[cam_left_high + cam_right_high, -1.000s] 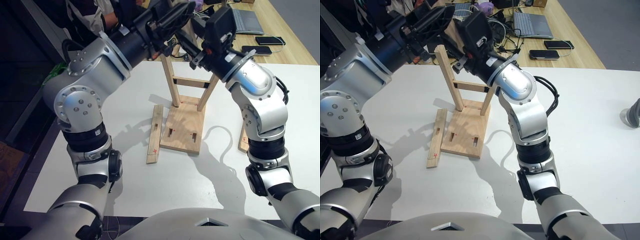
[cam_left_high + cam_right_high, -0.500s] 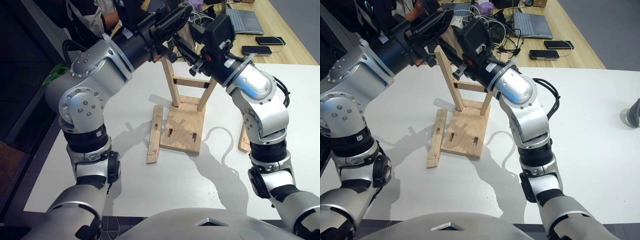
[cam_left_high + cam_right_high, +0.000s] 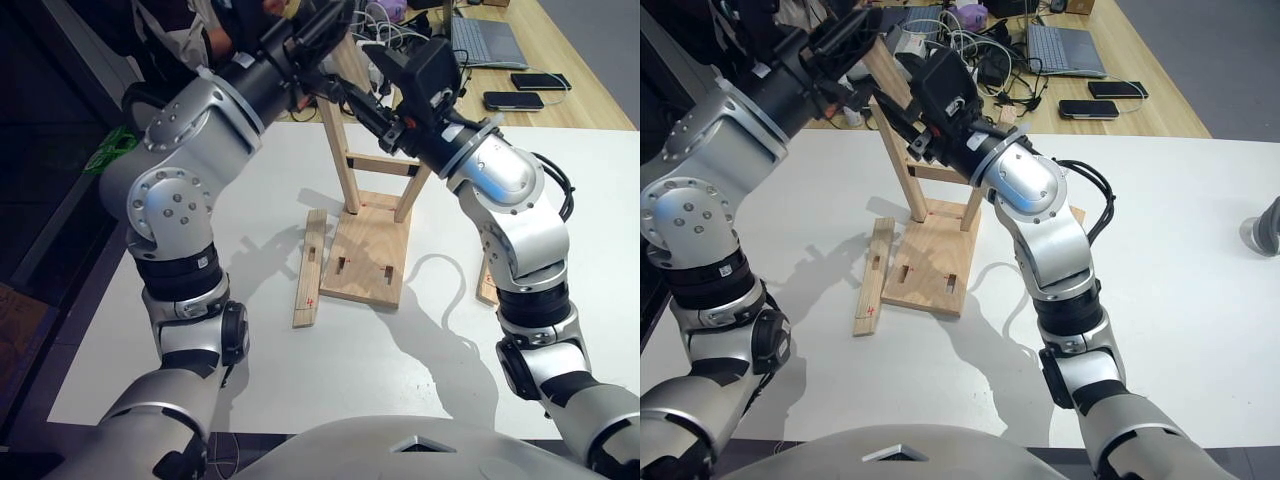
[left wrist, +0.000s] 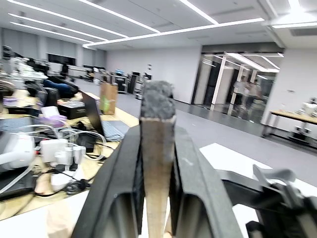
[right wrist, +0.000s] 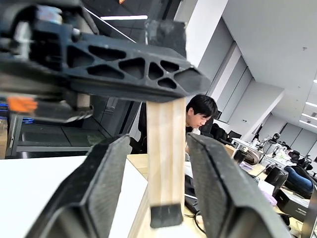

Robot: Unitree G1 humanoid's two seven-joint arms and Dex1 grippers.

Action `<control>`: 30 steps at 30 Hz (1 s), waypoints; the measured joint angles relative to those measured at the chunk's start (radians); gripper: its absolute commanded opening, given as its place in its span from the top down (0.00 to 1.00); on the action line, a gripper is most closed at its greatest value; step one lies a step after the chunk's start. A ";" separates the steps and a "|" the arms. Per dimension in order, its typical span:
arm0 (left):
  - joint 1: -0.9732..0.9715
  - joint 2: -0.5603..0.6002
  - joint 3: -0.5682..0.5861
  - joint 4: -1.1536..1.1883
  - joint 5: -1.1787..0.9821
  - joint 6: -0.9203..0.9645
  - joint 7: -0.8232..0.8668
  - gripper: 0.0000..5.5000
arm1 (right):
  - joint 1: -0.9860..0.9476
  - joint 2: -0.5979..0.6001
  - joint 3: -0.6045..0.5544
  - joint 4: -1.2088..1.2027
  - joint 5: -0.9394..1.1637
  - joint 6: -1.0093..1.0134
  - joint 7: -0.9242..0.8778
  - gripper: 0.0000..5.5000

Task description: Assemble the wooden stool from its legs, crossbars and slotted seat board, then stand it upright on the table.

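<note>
1. Seat board (image 3: 368, 255) is lying flat on the white table (image 3: 300, 380), with its two near slots facing up and unfilled.
2. Two legs are standing at the board's far edge. The upright leg (image 3: 340, 160) is on my left side and the second leg (image 3: 415, 190) is on my right. They are leaning away from each other toward their tops.
3. A crossbar (image 3: 385, 164) is bridging the two legs partway up, touching both.
4. My left claw (image 4: 157, 148) is pinching a loose crossbar. Its fingers are pressing on opposite faces of the wood, and the crossbar's dark capped tip is poking out past them.
5. My right claw (image 5: 163, 148) is hovering close beside the left one at the same loose crossbar, with its fingers (image 5: 106, 188) spread wide. From my right wrist, the crossbar is showing between them with a gap on each side, so they are not gripping it. I cannot tell how far in between them the wood is sitting.
6. A loose slotted bar (image 3: 310, 268) is lying on the table just beside the board's left edge and roughly parallel to it, with a red mark near its close end.
7. Another wooden piece (image 3: 487, 285) is lying on the table on my right side, mostly hidden behind my right arm.
8. A laptop (image 3: 485, 40) and a phone (image 3: 512, 100) are sitting on the wooden desk (image 3: 590, 100) beyond the table.
</note>
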 measured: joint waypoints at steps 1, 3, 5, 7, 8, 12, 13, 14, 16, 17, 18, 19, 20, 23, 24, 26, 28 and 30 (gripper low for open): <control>0.000 -0.008 0.000 -0.001 0.001 -0.004 0.009 0.93 | 0.000 0.000 -0.003 0.002 -0.001 -0.010 -0.003 0.50; 0.000 -0.014 0.010 -0.002 0.000 -0.007 0.028 0.93 | 0.000 0.010 -0.031 0.018 -0.002 -0.014 -0.041 0.48; 0.000 -0.012 0.061 -0.003 -0.013 -0.001 0.056 0.93 | -0.004 0.016 -0.092 0.033 0.014 -0.004 -0.075 0.48; 0.023 0.012 0.148 -0.035 -0.092 0.053 0.088 0.93 | -0.022 0.015 -0.178 0.036 0.074 0.033 -0.088 0.48; 0.053 0.025 0.183 -0.065 -0.145 0.093 0.097 0.93 | -0.026 0.013 -0.215 0.031 0.107 0.055 -0.089 0.48; 0.240 0.105 0.295 -0.171 -0.339 0.257 0.153 0.93 | 0.024 -0.008 -0.371 -0.060 0.252 0.185 -0.111 0.48; 0.284 0.110 0.313 -0.186 -0.360 0.267 0.175 0.93 | 0.064 -0.010 -0.399 -0.098 0.286 0.215 -0.117 0.48; 0.334 0.108 0.321 -0.188 -0.364 0.271 0.201 0.93 | 0.116 -0.011 -0.421 -0.133 0.313 0.240 -0.128 0.48; 0.418 0.075 0.315 -0.187 -0.327 0.254 0.251 0.93 | 0.212 -0.001 -0.445 -0.193 0.352 0.272 -0.148 0.48; 0.442 0.049 0.302 -0.183 -0.302 0.236 0.280 0.93 | 0.258 0.013 -0.448 -0.215 0.367 0.278 -0.167 0.48; 0.462 0.020 0.287 -0.176 -0.273 0.216 0.308 0.93 | 0.306 0.036 -0.449 -0.226 0.376 0.284 -0.186 0.48; 0.471 -0.007 0.272 -0.166 -0.251 0.195 0.330 0.93 | 0.352 0.060 -0.447 -0.230 0.379 0.287 -0.206 0.48; 0.477 -0.041 0.260 -0.142 -0.220 0.172 0.357 0.93 | 0.410 0.097 -0.444 -0.230 0.386 0.291 -0.234 0.48; 0.483 -0.114 0.251 -0.104 -0.196 0.119 0.402 0.93 | 0.506 0.178 -0.451 -0.230 0.415 0.294 -0.306 0.48; 0.484 -0.128 0.242 -0.102 -0.192 0.111 0.409 0.93 | 0.527 0.196 -0.452 -0.229 0.416 0.292 -0.324 0.48; 0.488 -0.144 0.225 -0.100 -0.177 0.106 0.419 0.93 | 0.554 0.207 -0.451 -0.225 0.415 0.280 -0.347 0.48; 0.504 -0.149 0.218 -0.100 -0.177 0.105 0.419 0.93 | 0.564 0.212 -0.450 -0.214 0.414 0.271 -0.356 0.48; 0.542 -0.150 0.215 -0.101 -0.177 0.105 0.418 0.93 | 0.567 0.214 -0.448 -0.208 0.414 0.259 -0.369 0.48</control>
